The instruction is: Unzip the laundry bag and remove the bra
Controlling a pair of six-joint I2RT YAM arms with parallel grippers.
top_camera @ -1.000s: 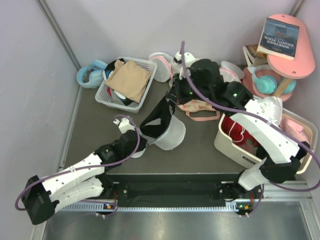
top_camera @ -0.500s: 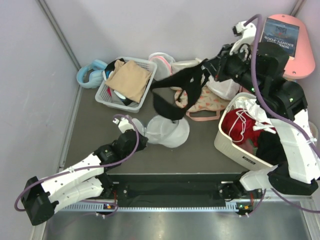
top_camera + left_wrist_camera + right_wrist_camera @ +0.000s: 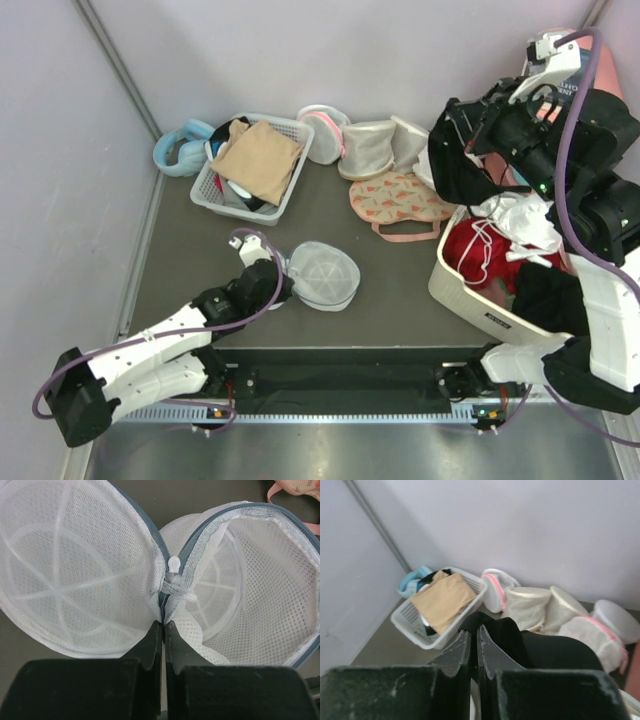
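- The left gripper point(image 3: 163, 625) has its fingers pressed together, pinching the mesh seam of the laundry bag point(image 3: 75, 580) where its two halves meet, just below the white zipper pull point(image 3: 173, 565).
- The bag lies unzipped on the table point(image 3: 200, 260), its halves spread like a clamshell. Only white mesh and ribs show inside.
- The right gripper point(image 3: 475, 630) is held high at the far right, its fingers closed on a fold of the bra point(image 3: 540, 650).
- In the top view, the black bra point(image 3: 460, 170) hangs from that gripper above the far corner of the white bin point(image 3: 470, 295), well apart from the bag.
- The bin holds a red garment point(image 3: 475, 255) and sits against the table's right edge.
- The bag rests near the table's front edge, with dark tabletop showing between it and the bin and also out toward the left wall.
- Along the back stand a slatted basket point(image 3: 215, 195) holding a tan cloth point(image 3: 258, 158), pink-trimmed mesh bags point(image 3: 325, 135) and a floral pouch point(image 3: 400, 200).
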